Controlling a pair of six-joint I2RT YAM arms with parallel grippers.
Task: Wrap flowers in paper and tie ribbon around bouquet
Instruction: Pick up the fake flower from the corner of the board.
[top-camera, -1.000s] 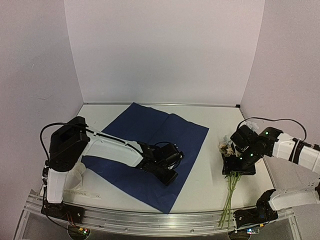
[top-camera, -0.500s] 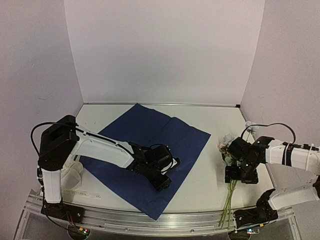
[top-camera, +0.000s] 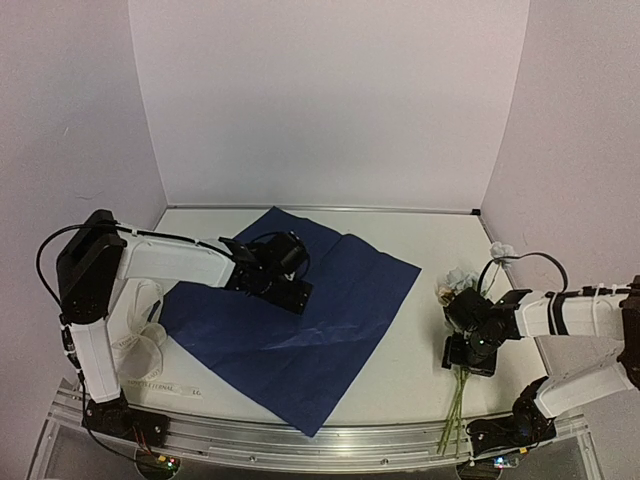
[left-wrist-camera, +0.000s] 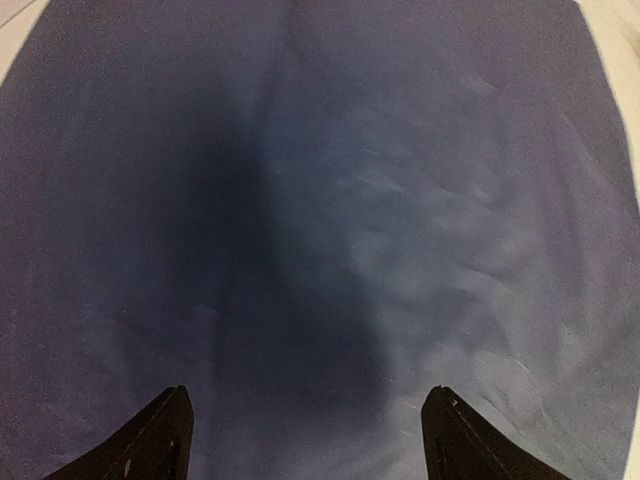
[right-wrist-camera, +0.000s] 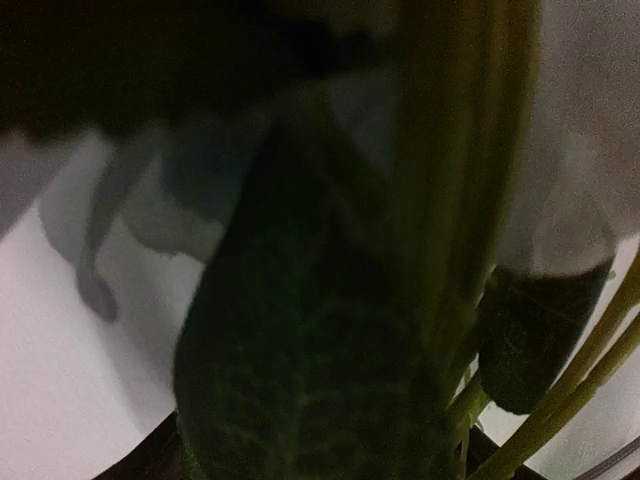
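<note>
**Left claw wide above the paper, right claw low on the flowers**

The blue paper (top-camera: 300, 340) lies flat on the table (top-camera: 405, 375), one corner toward the near edge. The left gripper (top-camera: 292, 293) hangs over its far half with the jaws wide apart and nothing between them. The flowers (top-camera: 458, 283) lie right of the paper, stems toward the near edge. The right gripper (top-camera: 468, 355) sits on the stems; its wrist view is dark and blurred, showing leaves and stems (right-wrist-camera: 300, 380), so I cannot tell its jaws. The ribbon (top-camera: 140, 345) lies in loops at the left.
</note>
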